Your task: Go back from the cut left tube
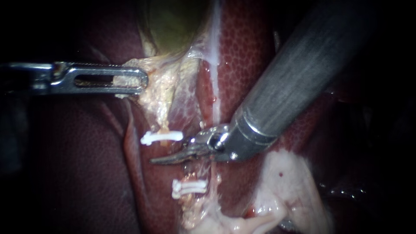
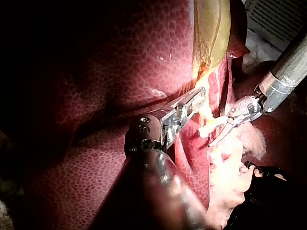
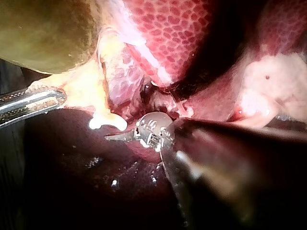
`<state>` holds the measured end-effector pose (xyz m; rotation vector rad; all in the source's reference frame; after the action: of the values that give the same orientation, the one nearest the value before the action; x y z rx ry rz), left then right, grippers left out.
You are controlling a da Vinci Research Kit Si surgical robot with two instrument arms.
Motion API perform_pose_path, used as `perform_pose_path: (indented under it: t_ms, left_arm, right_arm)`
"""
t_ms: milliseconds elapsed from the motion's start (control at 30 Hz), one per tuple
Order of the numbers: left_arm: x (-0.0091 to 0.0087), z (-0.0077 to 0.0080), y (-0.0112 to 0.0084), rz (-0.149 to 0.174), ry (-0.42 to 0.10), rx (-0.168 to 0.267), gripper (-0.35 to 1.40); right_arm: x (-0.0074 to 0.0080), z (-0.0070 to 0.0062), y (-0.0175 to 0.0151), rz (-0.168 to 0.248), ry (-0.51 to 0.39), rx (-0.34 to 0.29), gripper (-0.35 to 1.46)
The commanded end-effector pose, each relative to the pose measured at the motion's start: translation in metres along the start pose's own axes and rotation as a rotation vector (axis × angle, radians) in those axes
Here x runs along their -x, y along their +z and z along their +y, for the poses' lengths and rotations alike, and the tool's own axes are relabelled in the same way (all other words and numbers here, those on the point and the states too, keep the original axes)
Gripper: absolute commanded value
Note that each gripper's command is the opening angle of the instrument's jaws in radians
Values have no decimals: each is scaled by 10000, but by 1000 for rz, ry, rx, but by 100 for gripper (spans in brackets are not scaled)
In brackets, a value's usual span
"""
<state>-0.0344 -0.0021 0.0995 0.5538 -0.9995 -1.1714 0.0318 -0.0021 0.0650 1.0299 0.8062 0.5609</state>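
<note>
The left tube [image 1: 164,126] at centre frame is already parted: one white clip [image 1: 161,137] sits on its upper stump, paired clips [image 1: 189,187] on the lower. The right instrument [image 1: 167,158] lies in the gap between them, its jaws seemingly together and holding nothing, though glare makes that unsure. By my judgement the whole withdrawal is left to do. At upper left the left instrument [image 1: 139,80] clamps the yellowish tissue [image 1: 158,93] below the gallbladder [image 1: 173,26]

A surgical robot's bench, seen close to the tissue. Shown by a dark red, pebbled liver [image 1: 255,47] lying bare under a bright lamp, a greenish-yellow gallbladder [image 1: 173,26], and small white plastic clips [image 1: 161,137] on pale strands. Shown too by a slender steel left instrument [image 1: 141,80], a grey-shafted right instrument [image 1: 171,158], and a white ribbed panel [image 2: 276,19] beyond the tissue.
</note>
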Motion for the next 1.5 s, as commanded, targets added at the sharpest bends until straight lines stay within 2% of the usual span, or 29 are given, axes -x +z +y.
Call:
perform_pose_path:
  t_ms: [33, 367, 433, 500, 567, 633, 733, 933, 1167, 1333, 1500]
  left_arm:
    - [0, 0, 0, 0, 0, 0, -35]
    - [0, 0, 0, 0, 0, 0, -35]
    - [0, 0, 0, 0, 0, 0, -35]
    - [0, 1, 0, 0, 0, 0, -35]
    - [0, 1, 0, 0, 0, 0, -35]
    - [0, 1, 0, 0, 0, 0, -35]
    - [0, 1, 0, 0, 0, 0, -35]
    - [0, 1, -1, -1, 0, 2, -35]
    - [0, 1, -2, -2, 0, 4, -35]
    - [0, 1, -2, -2, 0, 4, -35]
    - [0, 1, -2, -2, 0, 4, -35]
  right_arm:
    - [0, 0, 0, 0, 0, 1, -35]
    - [1, -1, 0, -1, -1, 0, -35]
    - [2, -2, 0, 3, -3, -4, -10]
    - [2, -4, 1, 16, -4, -12, 31]
    - [2, -4, 1, 28, -6, -20, 59]
    - [1, -5, 2, 43, -7, -29, 81]
    - [1, -4, 2, 51, -2, -33, 101]
    - [2, -5, 3, 52, -39, -33, 121]
    - [8, -11, -3, 52, -132, -34, 131]
    - [16, -14, -18, 75, -213, 23, 138]
    - [23, -16, -42, 115, -294, 104, 143]
